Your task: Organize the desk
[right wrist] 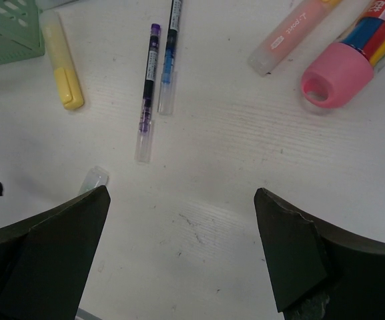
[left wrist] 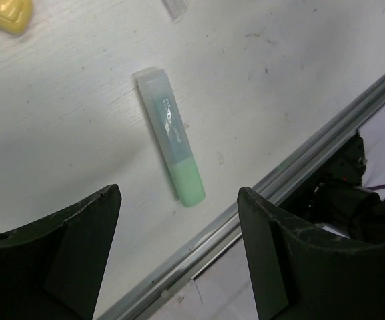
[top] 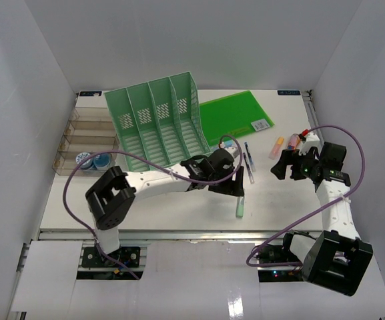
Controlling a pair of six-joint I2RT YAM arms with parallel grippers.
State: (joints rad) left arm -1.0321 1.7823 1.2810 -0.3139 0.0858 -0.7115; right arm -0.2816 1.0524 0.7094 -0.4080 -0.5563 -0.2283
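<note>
The desk (top: pixel 172 212) is a white tabletop with loose stationery on it. A green highlighter (top: pixel 240 207) lies near the front rail. My left gripper (top: pixel 237 191) hovers just above it, open; in the left wrist view the green highlighter (left wrist: pixel 171 148) lies ahead of the open left gripper (left wrist: pixel 179 195), with nothing between the fingers. My right gripper (top: pixel 279 167) is open over bare desk. In the right wrist view the right gripper (right wrist: pixel 182 193) is empty, and beyond it lie a purple pen (right wrist: pixel 147 93), a blue pen (right wrist: pixel 167 60) and a yellow highlighter (right wrist: pixel 62 67).
A mint-green file rack (top: pixel 155 120) stands at the back, with a green folder (top: pixel 235 113) beside it. A clear compartment tray (top: pixel 79 137) holding tape rolls (top: pixel 92 160) sits at the left. An orange highlighter (top: pixel 276 147) and a pink-capped pen bundle (right wrist: pixel 342 67) lie at the right.
</note>
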